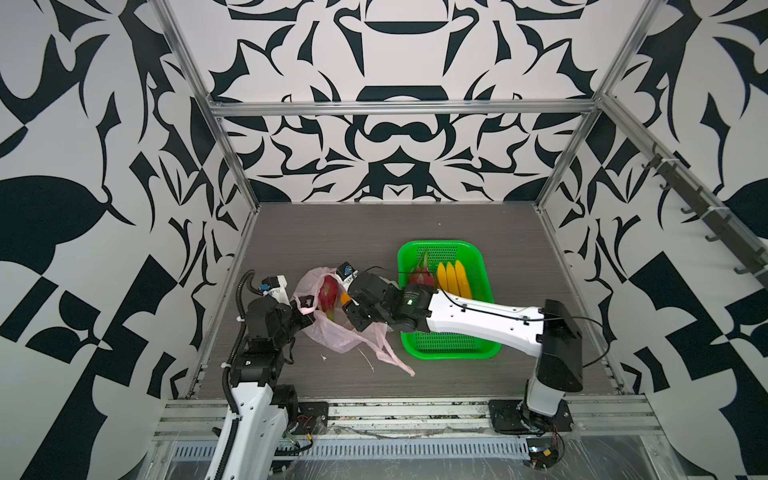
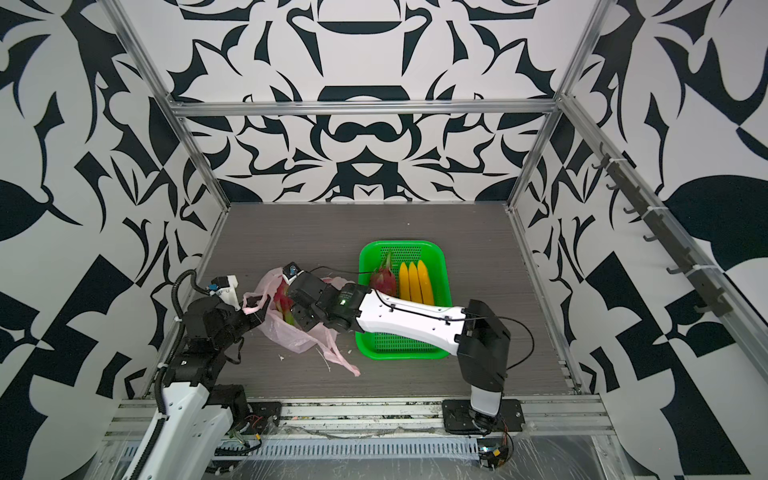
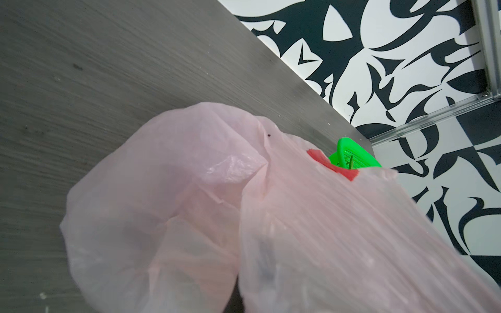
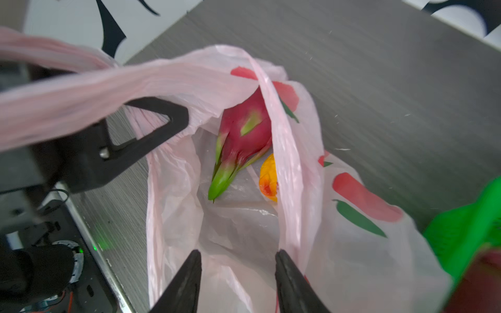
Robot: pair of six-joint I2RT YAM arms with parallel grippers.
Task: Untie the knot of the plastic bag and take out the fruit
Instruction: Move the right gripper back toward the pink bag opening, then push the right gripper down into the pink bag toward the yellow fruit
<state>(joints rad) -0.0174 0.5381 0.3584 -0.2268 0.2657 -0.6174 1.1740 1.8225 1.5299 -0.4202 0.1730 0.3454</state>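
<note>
Right gripper [image 4: 238,253], jaws parted, hangs over dragon fruit [image 4: 245,127] inside plastic bag [image 4: 360,260]

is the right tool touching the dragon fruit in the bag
Apart. In the right wrist view the right tool stands open short of the dragon fruit, with bare film of the plastic bag between them.

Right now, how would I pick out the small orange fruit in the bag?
In both top views, a bright green basket sits on the grey table, with a crumpled pink plastic bag to its left. Inside the bag's open mouth, beside the magenta dragon fruit, lies the orange fruit: small, round, orange-yellow with a reddish blush.
</note>
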